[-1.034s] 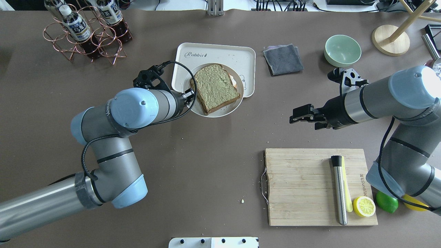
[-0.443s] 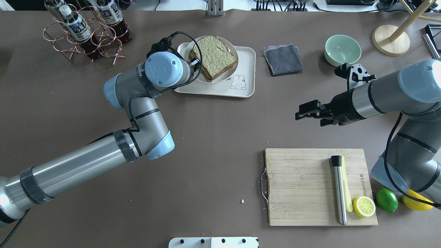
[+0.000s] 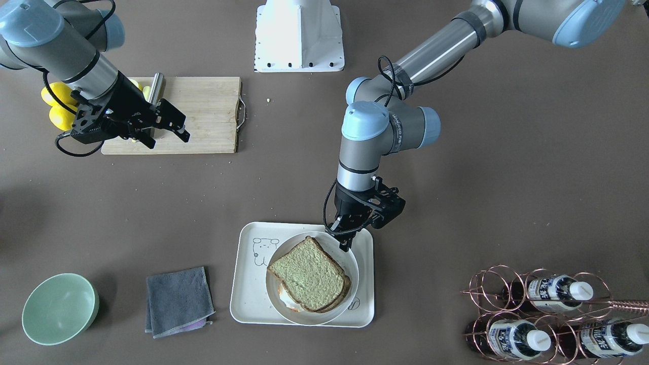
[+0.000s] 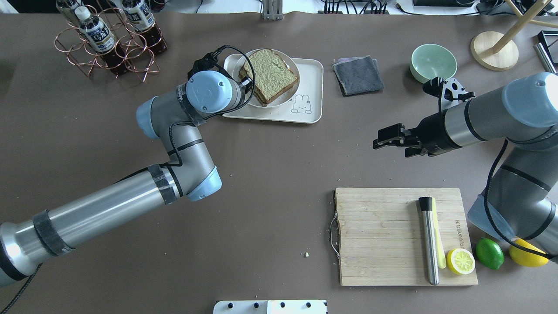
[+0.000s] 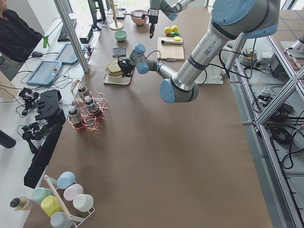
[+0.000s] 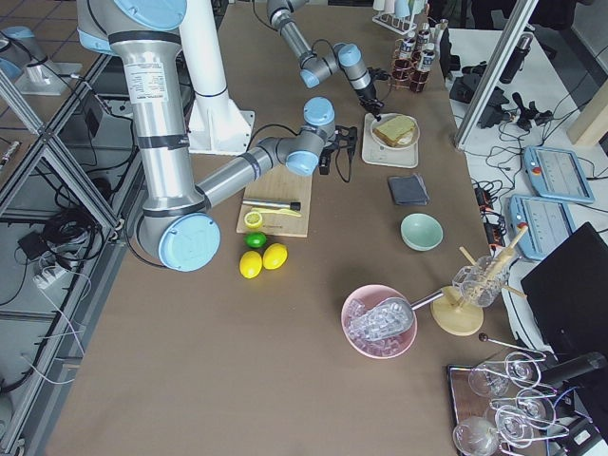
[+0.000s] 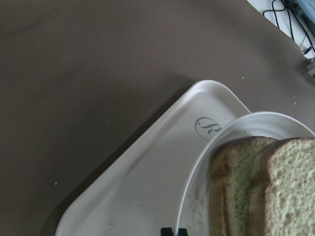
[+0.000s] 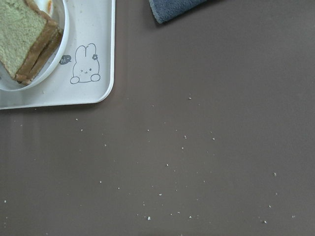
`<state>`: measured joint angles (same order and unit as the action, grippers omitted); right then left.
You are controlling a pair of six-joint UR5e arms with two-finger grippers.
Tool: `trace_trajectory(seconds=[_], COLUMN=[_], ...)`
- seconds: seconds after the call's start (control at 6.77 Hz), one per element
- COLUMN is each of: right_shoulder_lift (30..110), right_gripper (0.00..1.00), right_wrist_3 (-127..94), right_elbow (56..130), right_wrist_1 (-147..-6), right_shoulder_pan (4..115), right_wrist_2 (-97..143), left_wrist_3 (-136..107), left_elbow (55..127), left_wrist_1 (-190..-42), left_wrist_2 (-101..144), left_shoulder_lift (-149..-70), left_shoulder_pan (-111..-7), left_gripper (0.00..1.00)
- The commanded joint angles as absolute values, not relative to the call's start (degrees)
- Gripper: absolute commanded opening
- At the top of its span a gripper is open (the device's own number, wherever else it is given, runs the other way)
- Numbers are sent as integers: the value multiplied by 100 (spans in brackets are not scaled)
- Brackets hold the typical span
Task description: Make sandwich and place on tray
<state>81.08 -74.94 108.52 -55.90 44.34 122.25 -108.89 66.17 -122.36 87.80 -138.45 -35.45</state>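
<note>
Clamps the left pincer on the rim of the plate, sandwich stacked on top. Shows that load a second ago straddling the near edge of the tray, half over the counter; now carries it fully above the tray, toward the lettered end, with the rabbit drawing uncovered. Cannot tell whether the plate rests or hovers. Leaves, by the look of it, only setting down and letting go. Keeps the right pincer spread and empty, well apart above the counter.
</note>
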Motion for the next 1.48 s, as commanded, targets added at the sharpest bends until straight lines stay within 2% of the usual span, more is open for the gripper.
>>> trace_trajectory(seconds=[0.0, 0.15, 0.44, 0.59, 0.74, 1.03, 1.18, 1.33], right_shoulder_lift=[8086, 8077, 7973, 7928, 7963, 8051, 8059, 8068], right_gripper=[100, 100, 100, 100, 100, 100, 100, 100], right_wrist_3=[-7488, -7488, -7488, -7497, -7480, -6826, -6237, -5379], right_elbow=[10819, 10828, 10819, 10819, 10802, 10793, 10802, 10810], right_wrist_1=[-5590, -5590, -5590, -5625, -5669, -5982, -6464, -7052], right_shoulder_pan=[4465, 4456, 4474, 4491, 4596, 4911, 5096, 5393], right_wrist_2=[12243, 12243, 12243, 12243, 12261, 12278, 12261, 12261], left_wrist_3=[-10960, -10812, -10346, -10214, -9882, -8700, -8362, -7767], left_elbow=[6592, 6600, 6819, 7273, 8095, 10395, 11163, 11571], left_wrist_1=[-12234, -12226, -12130, -11972, -11579, -9993, -9314, -8612], left_wrist_2=[8528, 8534, 9006, 9313, 9630, 9659, 9659, 9659], left_shoulder_lift=[-13852, -13834, -13712, -13415, -12951, -11914, -11605, -11549], left_shoulder_pan=[-3542, -3612, -3927, -4033, -4095, -4104, -4139, -4296], left_gripper=[71, 97, 97, 97, 97, 97, 97, 97])
